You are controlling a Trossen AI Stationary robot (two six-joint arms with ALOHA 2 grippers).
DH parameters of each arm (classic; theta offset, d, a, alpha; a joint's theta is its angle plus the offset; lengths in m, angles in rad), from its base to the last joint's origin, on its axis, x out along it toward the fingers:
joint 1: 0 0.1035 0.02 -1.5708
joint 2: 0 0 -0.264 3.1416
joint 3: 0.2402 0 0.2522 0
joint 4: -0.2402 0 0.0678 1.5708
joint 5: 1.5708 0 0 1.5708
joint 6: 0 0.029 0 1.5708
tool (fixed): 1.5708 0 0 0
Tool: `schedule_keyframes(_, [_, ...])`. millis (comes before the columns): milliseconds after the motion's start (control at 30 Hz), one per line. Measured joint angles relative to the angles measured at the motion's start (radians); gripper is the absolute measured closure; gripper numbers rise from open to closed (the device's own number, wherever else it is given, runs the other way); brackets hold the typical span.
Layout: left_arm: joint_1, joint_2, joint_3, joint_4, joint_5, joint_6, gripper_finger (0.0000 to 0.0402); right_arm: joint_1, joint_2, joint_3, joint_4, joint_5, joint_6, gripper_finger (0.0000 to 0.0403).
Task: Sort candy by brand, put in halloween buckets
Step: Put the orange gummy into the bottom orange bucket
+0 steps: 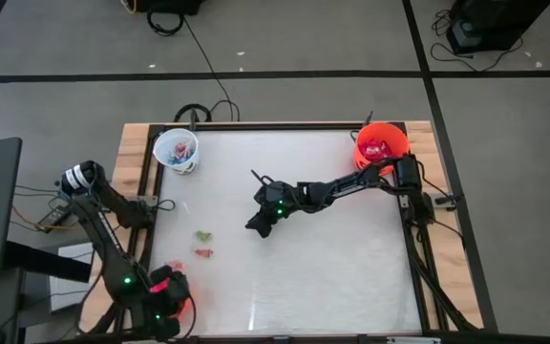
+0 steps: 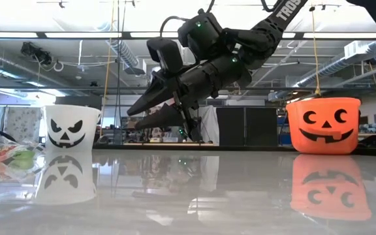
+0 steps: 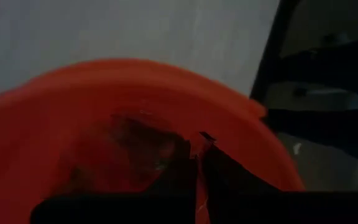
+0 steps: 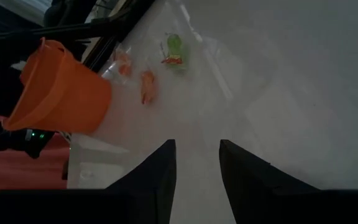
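Note:
My left gripper (image 1: pixel 168 291) (image 3: pixel 197 158) points down, shut, over the mouth of an orange-red bucket (image 3: pixel 104 93) at the table's near left corner (image 1: pixel 172 283). I see nothing between its fingers. A dark patch (image 3: pixel 142 143) lies inside that bucket. My right gripper (image 1: pixel 259 223) (image 4: pixel 196 165) hangs open above the middle of the table, holding nothing (image 2: pixel 136 117). Loose candy lies left of it: a green piece (image 1: pixel 203 235) (image 4: pixel 174 48) and orange-red pieces (image 1: pixel 203 253) (image 4: pixel 146 87). A white bucket (image 1: pixel 177 150) (image 2: pixel 72 127) with candy stands far left, and an orange bucket (image 1: pixel 380 145) (image 2: pixel 323 124) with red candy far right.
The table has a wooden frame (image 1: pixel 137 153) around a white top. Both arms' bases and cables sit at the left and right edges. The near right part of the top (image 1: pixel 351 277) shows bare white surface.

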Motion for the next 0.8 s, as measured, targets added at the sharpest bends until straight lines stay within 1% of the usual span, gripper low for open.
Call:
schedule_keyframes(200, [0.003,-0.001,-0.064,0.01,-0.001,-0.001,0.0385,0.001,0.0,0.0,0.0,-0.006,0.003,0.0269])
schedule_keyframes(367, [0.003,-0.005,-0.075,0.013,0.021,-0.006,0.0385,0.001,0.0,0.0,0.0,-0.016,0.003,0.0269])
schedule_keyframes(467, [0.003,-0.014,-0.054,0.02,0.045,-0.027,0.0376,0.001,0.0,0.0,0.0,-0.017,0.002,0.0269])
schedule_keyframes(600, [0.003,-0.037,0.008,0.016,0.077,-0.029,0.0349,-0.006,0.0,0.0,0.0,-0.018,-0.006,0.0269])
schedule_keyframes(700, [0.003,-0.063,0.056,0.01,0.061,-0.029,0.0327,-0.017,0.0,0.0,0.0,-0.027,-0.02,0.0269])
schedule_keyframes(800, [0.006,-0.102,0.098,-0.08,0.029,-0.047,0.0305,-0.027,0.0,0.0,0.0,-0.028,-0.034,0.0269])
